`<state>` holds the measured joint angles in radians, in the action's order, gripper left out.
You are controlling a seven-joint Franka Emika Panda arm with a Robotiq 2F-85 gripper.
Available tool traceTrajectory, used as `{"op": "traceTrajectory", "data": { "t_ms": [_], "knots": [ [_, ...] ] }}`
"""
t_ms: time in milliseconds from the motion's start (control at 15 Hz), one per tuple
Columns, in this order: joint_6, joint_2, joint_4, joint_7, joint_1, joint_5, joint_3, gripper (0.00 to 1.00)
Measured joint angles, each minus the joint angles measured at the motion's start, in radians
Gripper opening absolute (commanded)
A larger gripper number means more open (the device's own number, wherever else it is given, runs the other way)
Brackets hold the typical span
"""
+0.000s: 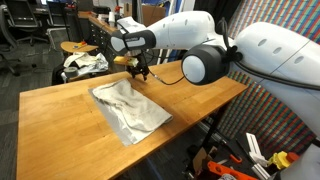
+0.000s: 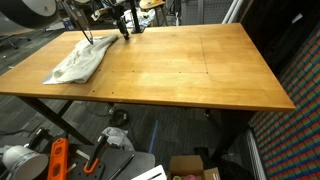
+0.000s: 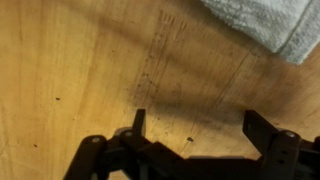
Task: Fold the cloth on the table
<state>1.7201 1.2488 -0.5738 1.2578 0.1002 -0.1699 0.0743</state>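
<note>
On the wooden counter (image 1: 55,115), toward one end: white wrinkled cloth (image 1: 130,110), spread out, not folded. Just beside its edge, over bare wood: claw (image 1: 142,74), fully open, holding nothing. In wrist view, cloth corner (image 3: 262,22) at upper right, apart from the claw (image 3: 197,125).

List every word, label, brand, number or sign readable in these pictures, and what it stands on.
None can be read. The wrinkled white fabric cloth and the light-brown wooden table show no lettering; any on the white robot arm or the brown cardboard box on the floor is too blurred to read.
</note>
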Motion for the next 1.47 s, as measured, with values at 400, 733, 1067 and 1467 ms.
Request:
{"op": "traceTrajectory", "data": {
  "t_ms": [400,733,1067,1467],
  "knots": [
    [0.082,-0.035,0.013,-0.227,-0.006,0.002,-0.074,1.00],
    [0.082,-0.049,0.003,-0.442,0.012,0.002,-0.152,1.00],
    [0.102,-0.052,-0.066,-0.670,0.024,0.000,-0.194,1.00],
    [0.269,-0.128,-0.273,-0.925,-0.025,0.000,-0.221,1.00]
  ]
}}
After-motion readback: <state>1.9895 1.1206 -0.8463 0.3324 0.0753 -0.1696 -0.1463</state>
